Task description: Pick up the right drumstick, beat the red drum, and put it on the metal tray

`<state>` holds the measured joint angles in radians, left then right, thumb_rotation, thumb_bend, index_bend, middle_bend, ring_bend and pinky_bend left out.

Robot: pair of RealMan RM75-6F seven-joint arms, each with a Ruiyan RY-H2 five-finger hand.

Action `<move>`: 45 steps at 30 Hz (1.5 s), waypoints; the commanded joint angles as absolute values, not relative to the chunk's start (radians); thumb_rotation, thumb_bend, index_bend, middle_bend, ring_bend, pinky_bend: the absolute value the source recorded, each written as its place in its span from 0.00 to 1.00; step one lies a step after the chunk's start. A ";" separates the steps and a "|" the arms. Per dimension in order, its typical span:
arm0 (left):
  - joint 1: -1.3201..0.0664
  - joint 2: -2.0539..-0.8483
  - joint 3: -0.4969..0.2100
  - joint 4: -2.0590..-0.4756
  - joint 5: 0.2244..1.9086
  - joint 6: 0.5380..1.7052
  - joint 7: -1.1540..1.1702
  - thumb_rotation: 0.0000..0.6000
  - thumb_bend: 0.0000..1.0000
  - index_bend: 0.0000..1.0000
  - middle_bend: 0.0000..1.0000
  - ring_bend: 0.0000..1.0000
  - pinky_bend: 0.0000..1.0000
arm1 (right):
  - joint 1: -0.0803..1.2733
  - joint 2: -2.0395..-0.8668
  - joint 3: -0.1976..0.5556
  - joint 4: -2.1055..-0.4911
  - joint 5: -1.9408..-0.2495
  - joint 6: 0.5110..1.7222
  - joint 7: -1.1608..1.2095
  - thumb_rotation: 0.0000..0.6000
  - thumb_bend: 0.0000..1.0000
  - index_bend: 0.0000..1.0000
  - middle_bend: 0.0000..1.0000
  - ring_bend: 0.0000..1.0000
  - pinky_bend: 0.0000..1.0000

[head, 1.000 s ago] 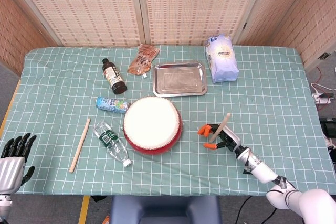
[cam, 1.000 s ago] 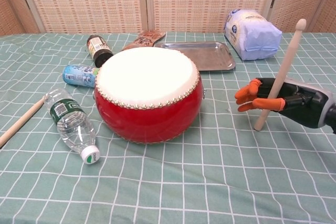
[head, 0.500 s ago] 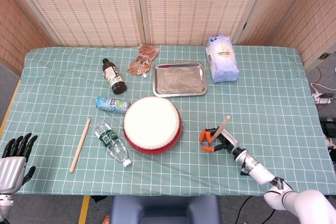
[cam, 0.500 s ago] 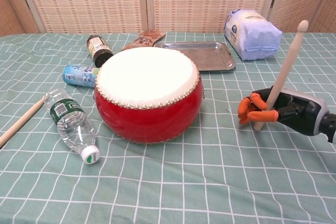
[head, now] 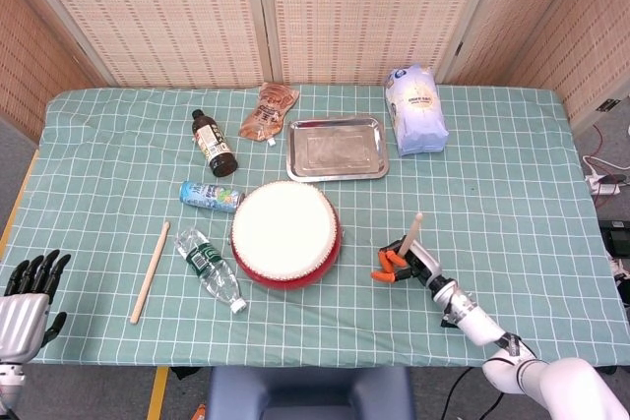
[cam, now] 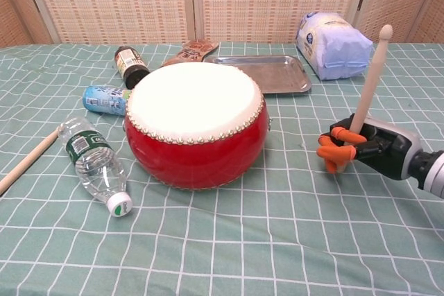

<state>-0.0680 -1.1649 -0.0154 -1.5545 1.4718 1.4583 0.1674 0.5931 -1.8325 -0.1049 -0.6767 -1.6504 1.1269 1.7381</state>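
The right hand (cam: 354, 149) gripped the right drumstick (cam: 368, 84) low on its shaft, orange-tipped fingers (cam: 331, 145) curled around it. The chest view showed the stick standing almost upright, tip leaning slightly right, with the hand low over the cloth just right of the red drum (cam: 196, 124) and apart from it. From the head view the same hand (head: 404, 265) and stick (head: 411, 235) looked foreshortened, the stick pointing right of the tray (head: 337, 149), which lay beyond the drum (head: 285, 234) and well apart from the hand.

Only the head view showed the left hand (head: 27, 297), over the near left corner of the table, fingers straight and apart, holding nothing. It also showed the whole left stick (head: 151, 271) lying flat left of a water bottle (head: 210, 270); the chest view caught just one end of it (cam: 26, 162). A dark bottle (head: 214, 143), a can (head: 211, 196), a brown pouch (head: 269, 112) and a white bag (head: 415, 108) lay around the tray.
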 commanded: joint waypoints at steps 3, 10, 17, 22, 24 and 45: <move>-0.070 -1.168 -0.017 -1.549 1.467 1.456 0.169 1.00 0.28 0.00 0.00 0.00 0.03 | 0.598 -1.845 -0.101 -0.670 -1.651 1.130 1.719 1.00 0.14 1.00 0.90 0.88 0.81; -0.073 -1.172 -0.018 -1.542 1.460 1.447 0.171 1.00 0.28 0.00 0.00 0.00 0.03 | 0.596 -1.869 -0.085 -0.654 -1.645 1.148 1.650 1.00 0.96 1.00 1.00 1.00 0.97; -0.075 -1.176 -0.019 -1.533 1.453 1.440 0.167 1.00 0.28 0.00 0.00 0.00 0.03 | 0.606 -1.851 -0.057 -0.684 -1.639 1.176 1.463 1.00 1.00 1.00 1.00 1.00 1.00; -0.077 -1.180 -0.020 -1.523 1.454 1.438 0.157 1.00 0.28 0.00 0.00 0.00 0.03 | 0.636 -1.765 -0.057 -0.768 -1.669 1.185 1.164 1.00 1.00 1.00 1.00 1.00 1.00; -0.077 -1.182 -0.020 -1.518 1.454 1.438 0.153 1.00 0.28 0.00 0.00 0.00 0.03 | 0.656 -1.697 -0.060 -0.848 -1.679 1.159 1.023 1.00 1.00 1.00 1.00 1.00 1.00; -0.071 -1.192 -0.016 -1.504 1.477 1.463 0.122 1.00 0.28 0.00 0.00 0.00 0.03 | 0.835 -1.281 0.149 -1.422 -1.311 0.780 0.133 1.00 1.00 1.00 1.00 1.00 1.00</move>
<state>-0.0713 -1.1919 -0.0163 -1.5040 1.4766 1.4622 0.1225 0.7945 -1.2904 0.1120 -1.4058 -1.3784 0.8404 0.1999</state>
